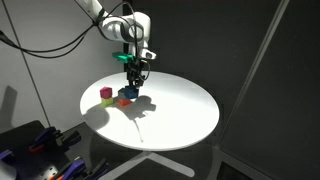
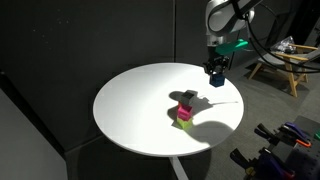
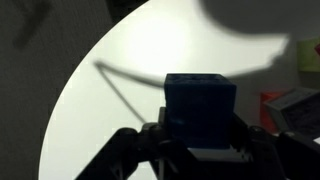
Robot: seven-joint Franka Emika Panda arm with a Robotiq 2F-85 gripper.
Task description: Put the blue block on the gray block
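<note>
Round white table (image 2: 130,125), dark backdrop. Robotiq gripper (image 2: 215,69) raised clear of tabletop, jaws pinching blue block (image 3: 200,100) on two opposite faces. Cube, so no long axis; held level, one flat face square to wrist camera. Gray block (image 2: 186,97) on orange block, apart from gripper, just beside magenta cube (image 2: 183,110) stacked on green cube (image 2: 184,120).

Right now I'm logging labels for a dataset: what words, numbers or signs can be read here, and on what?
None: no text shows on the blue block, the magenta block or the white table.
The clutter beside the table is too small to read.
</note>
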